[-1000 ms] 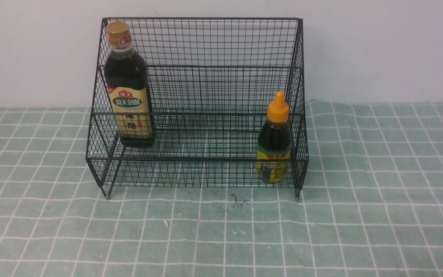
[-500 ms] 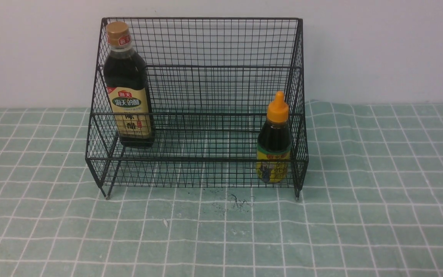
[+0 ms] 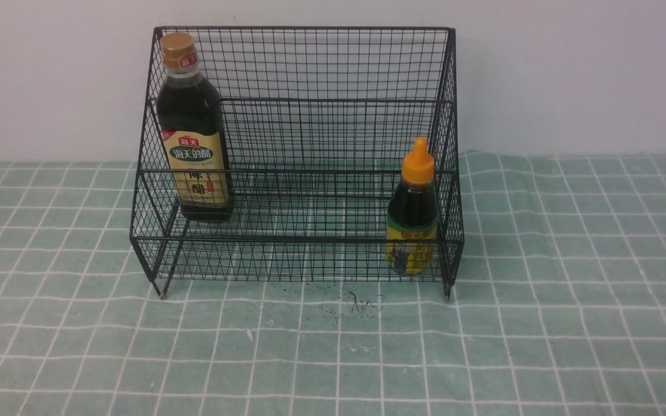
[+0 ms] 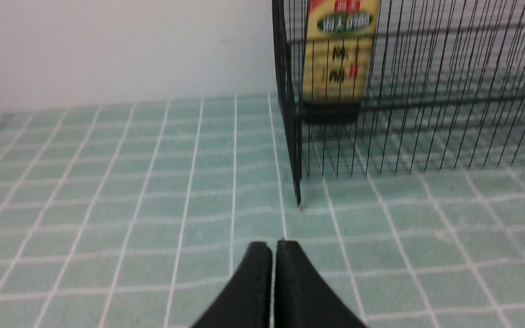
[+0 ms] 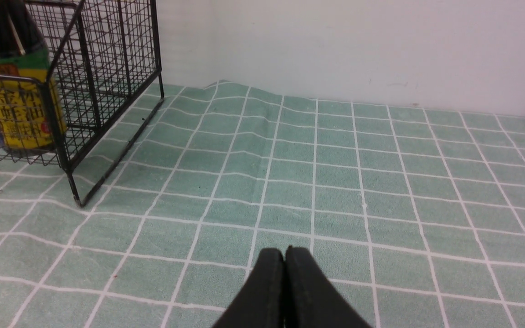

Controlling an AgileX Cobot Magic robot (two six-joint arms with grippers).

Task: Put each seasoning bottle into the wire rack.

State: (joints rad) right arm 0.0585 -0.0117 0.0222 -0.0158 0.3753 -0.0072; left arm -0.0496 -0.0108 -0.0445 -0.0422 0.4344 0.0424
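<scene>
Almost nothing has changed in the last second: the two bottles and the rack stand as they did, and the only new thing is a small dark shape at the lower left corner of the front view, probably a part of my left arm, though I cannot tell for sure. The tall dark-liquid bottle with the gold cap and tan label (image 3: 194, 130) stands upright on the upper step of the large black wire-mesh rack (image 3: 321, 63), at its left end. The short dark-liquid bottle with the orange nozzle cap and yellow-green label (image 3: 413, 211) stands upright on the lower front step, at the right end, close to the side wall. My left claw (image 4: 274, 248) has its two black fingers pressed together with nothing between them, above the green checked cloth on the counter (image 3: 570, 323), near the rack's front left leg. My right claw (image 5: 285, 255) is closed in the same way and empty, well apart from the rack. I judge that the task is finished and my right arm is resting, while my left arm is still moving down.
</scene>
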